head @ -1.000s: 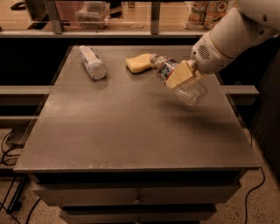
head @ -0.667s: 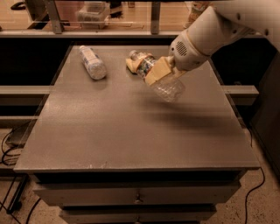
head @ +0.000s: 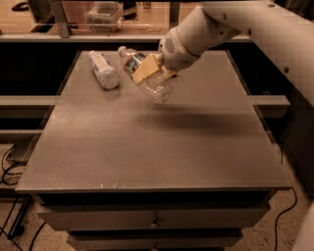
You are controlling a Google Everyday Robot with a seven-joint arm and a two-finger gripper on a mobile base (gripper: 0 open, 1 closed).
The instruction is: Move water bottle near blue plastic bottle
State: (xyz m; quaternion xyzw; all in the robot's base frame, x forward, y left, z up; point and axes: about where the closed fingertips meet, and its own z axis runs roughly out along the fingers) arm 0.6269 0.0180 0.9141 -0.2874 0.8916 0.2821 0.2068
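The water bottle is clear and crinkled, with a white cap and a dark label band near its neck. My gripper is around its middle and holds it tilted above the back of the table, cap pointing up-left. The blue plastic bottle is pale bluish-white with a speckled wrap. It lies on its side at the back left of the table, just left of the held bottle. My white arm reaches in from the upper right.
The grey table top has drawers below its front edge. A shelf with a clear container stands behind the table. Cables lie on the floor at the lower left and right.
My gripper has carried the water bottle leftward across the back of the table, past the yellow object that is now hidden, toward the blue plastic bottle.
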